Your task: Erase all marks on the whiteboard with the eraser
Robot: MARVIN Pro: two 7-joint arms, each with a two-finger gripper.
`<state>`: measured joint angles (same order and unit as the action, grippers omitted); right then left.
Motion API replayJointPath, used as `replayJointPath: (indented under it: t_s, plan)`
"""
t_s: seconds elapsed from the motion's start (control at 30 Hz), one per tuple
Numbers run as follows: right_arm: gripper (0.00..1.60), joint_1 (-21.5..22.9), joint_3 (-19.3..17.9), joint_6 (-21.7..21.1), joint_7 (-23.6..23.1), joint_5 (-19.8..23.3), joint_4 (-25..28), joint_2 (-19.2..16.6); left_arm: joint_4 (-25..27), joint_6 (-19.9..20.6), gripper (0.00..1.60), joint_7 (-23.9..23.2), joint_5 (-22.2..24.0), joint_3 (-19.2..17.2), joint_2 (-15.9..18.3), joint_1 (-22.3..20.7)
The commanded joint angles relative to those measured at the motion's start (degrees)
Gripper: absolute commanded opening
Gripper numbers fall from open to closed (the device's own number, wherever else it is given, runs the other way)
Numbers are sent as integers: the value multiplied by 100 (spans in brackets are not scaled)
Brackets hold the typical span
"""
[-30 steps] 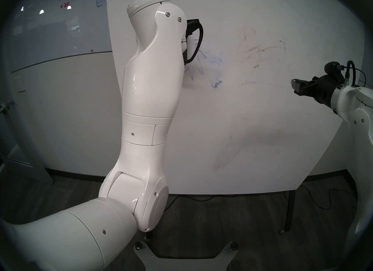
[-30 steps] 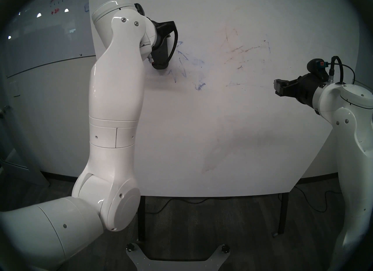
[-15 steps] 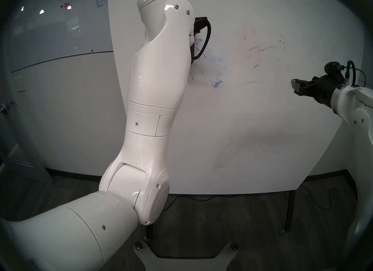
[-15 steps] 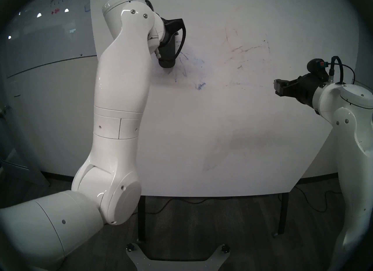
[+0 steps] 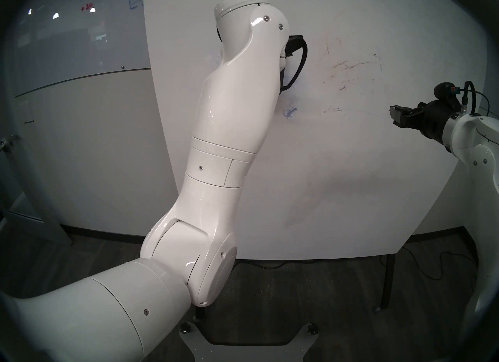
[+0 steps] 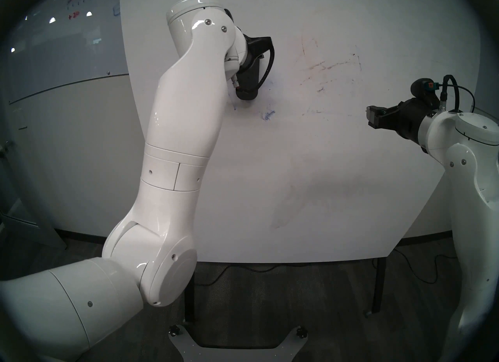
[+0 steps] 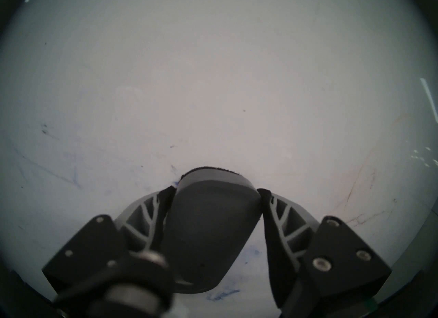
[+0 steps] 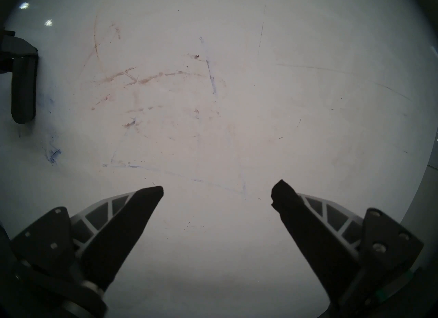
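The whiteboard (image 5: 351, 178) is a large white panel filling both head views (image 6: 297, 151). My left gripper (image 6: 253, 62) is shut on the dark grey eraser (image 6: 249, 81) and presses it flat on the board, as the left wrist view shows (image 7: 216, 190); the eraser (image 7: 208, 227) sits between the fingers. Among the marks, a blue smudge (image 5: 290, 112) lies just below right of the eraser (image 6: 267, 115). Brownish streaks (image 5: 351, 66) lie further right (image 8: 142, 78). My right gripper (image 5: 395, 116) is open and empty, off the board at the right (image 8: 218, 188).
A glossy grey glass board with graph scribbles (image 5: 81, 29) hangs at the upper left. A faint brownish stain (image 5: 302, 210) marks the lower board. Black stand legs (image 5: 388, 280) and cables (image 5: 432, 267) are on the floor below.
My left arm has swept to the right across the board with the eraser. The blue spiky lines seen beside it earlier no longer show. The right arm has not moved.
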<state>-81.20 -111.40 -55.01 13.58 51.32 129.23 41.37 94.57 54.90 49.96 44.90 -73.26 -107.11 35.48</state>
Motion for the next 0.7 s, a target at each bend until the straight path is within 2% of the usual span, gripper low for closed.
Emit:
replayJointPath:
  t_s: [0.0, 0.4, 0.67]
  plan:
    - [160, 48, -17, 33, -4, -10, 27, -21, -363, 10, 0, 509, -134, -63, 132, 229]
    - [160, 47, -18, 30, -2, -8, 28, -20, -340, 10, 0, 440, -315, -127, 269, 375]
    - [160, 48, -17, 34, -3, -10, 27, -22, -237, 10, 0, 467, -485, -152, 320, 76]
